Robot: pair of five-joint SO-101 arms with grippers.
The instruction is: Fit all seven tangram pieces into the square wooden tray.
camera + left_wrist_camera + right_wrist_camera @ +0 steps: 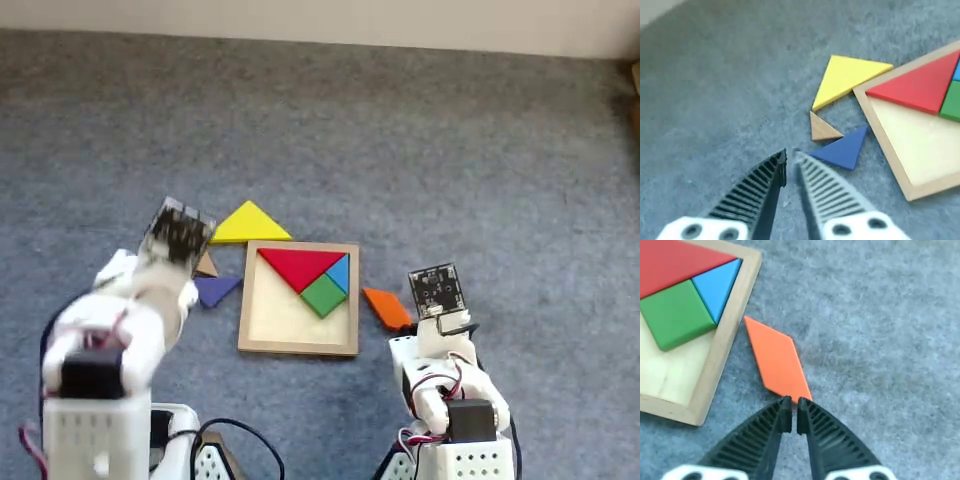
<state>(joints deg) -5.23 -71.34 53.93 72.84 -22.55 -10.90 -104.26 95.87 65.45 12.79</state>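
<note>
The square wooden tray (298, 345) lies on grey carpet, holding a red triangle (298, 265), a light blue triangle (339, 272) and a green square (323, 294). Outside it on one side lie a yellow triangle (248, 224), a small tan triangle (206, 265) and a dark blue triangle (216, 289). An orange parallelogram (386, 307) rests by the tray's other side. My left gripper (790, 159) is shut and empty, its tips well above the carpet, to the left of the dark blue triangle (842, 149). My right gripper (791, 406) is shut and empty, its tips at the near corner of the orange parallelogram (777, 358).
Grey carpet covers the whole surface, with wide open room beyond the yellow triangle (846, 75) and to both sides. The tray's lower half (918, 148) is bare wood. The two arm bases stand at the near edge, one on each side of the tray.
</note>
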